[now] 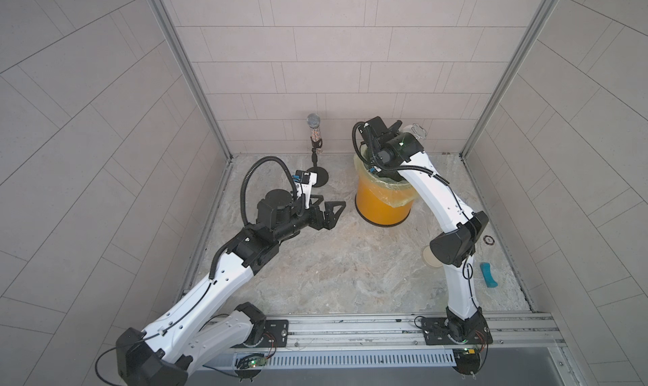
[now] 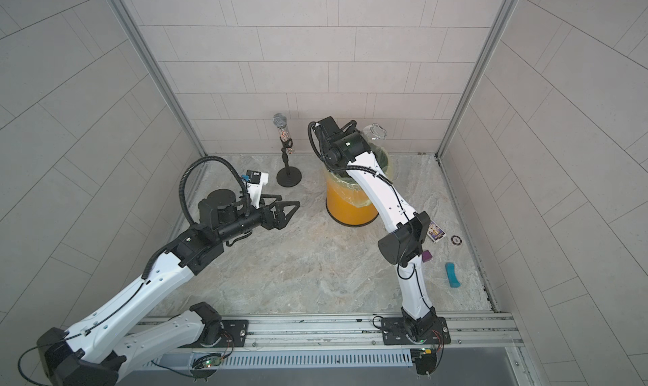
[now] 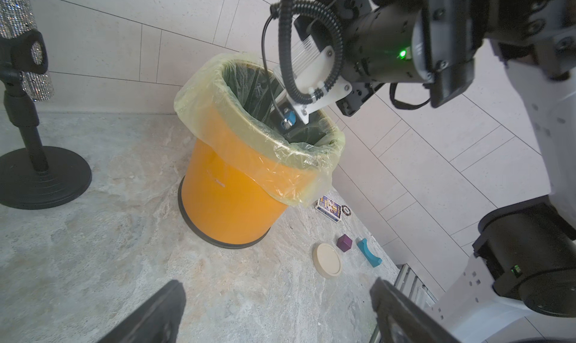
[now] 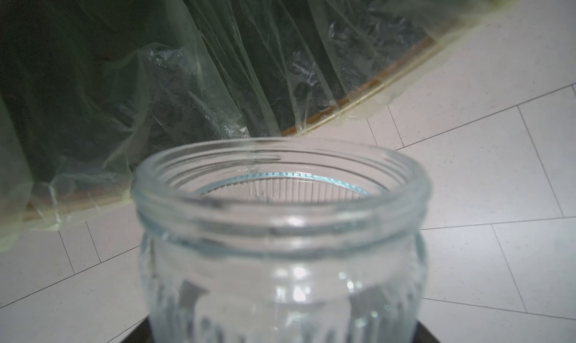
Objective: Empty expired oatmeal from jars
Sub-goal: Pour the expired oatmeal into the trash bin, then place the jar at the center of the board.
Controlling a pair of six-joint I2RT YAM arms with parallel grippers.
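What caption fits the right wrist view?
Lidless clear jar, apparently empty, mouth close to the bag-lined orange bin.

Jar [image 4: 280,263]: clear ribbed glass. Lid [image 3: 327,260]: cream. Bin [image 3: 224,207]: orange. Bag [image 3: 193,98]: yellow-green. Cube [image 3: 344,243]: purple. Desk [image 1: 333,268]: grey-beige marbled.

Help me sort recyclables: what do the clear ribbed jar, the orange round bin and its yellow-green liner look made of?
Clear ribbed jar: looks like glass, glossy; thick blue-tinted rim, moulded threads, sharp highlights.
Orange round bin: probably plastic, smooth semi-gloss, soft sheen.
Yellow-green liner: thin translucent plastic film, wrinkled and shiny.
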